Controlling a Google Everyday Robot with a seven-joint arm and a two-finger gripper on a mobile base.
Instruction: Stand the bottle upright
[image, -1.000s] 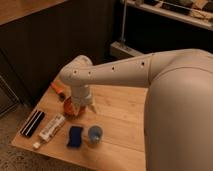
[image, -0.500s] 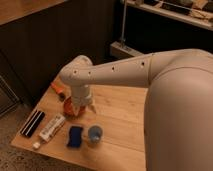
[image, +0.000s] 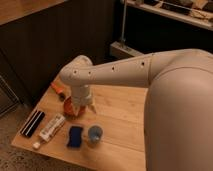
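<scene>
Against the frame from half a second ago I see no change: the arm (image: 115, 75) holds the same reach across the worktop (image: 120, 115) from the right, and every item lies where it did. The gripper (image: 78, 107) hangs over the left half of the worktop, just above an orange object (image: 67, 106) near the left edge. The claw is partly open. The bottle (image: 51, 127) lies on its side near the front-left corner, apart from the gripper. It is pale with a printed label along its body and a small light cap at the end pointing to the front edge. By my count there is one bottle, one flat black item (image: 32, 123) just beside it toward the left edge, one blue sponge (image: 75, 136) and one blue cup (image: 95, 133) standing upright near the front edge. There is also a second orange piece (image: 57, 89) nearer the back-left corner; I cannot tell whether the two orange patches are one thing.
</scene>
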